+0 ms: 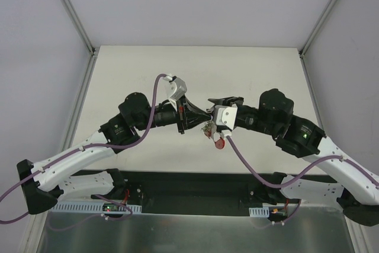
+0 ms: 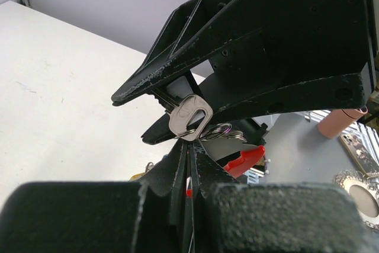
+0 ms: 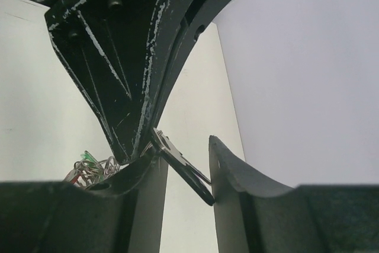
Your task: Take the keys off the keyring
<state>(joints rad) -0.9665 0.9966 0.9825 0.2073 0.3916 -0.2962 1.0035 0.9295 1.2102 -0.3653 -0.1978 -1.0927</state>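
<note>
Silvery keys [image 2: 190, 117], red and perhaps green heads [image 2: 244, 161].

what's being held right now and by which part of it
The left gripper, fingers shut, pinches the silver key by its blade just below the head. The right gripper is open around the far end of the key's blade, gripping nothing.
</note>
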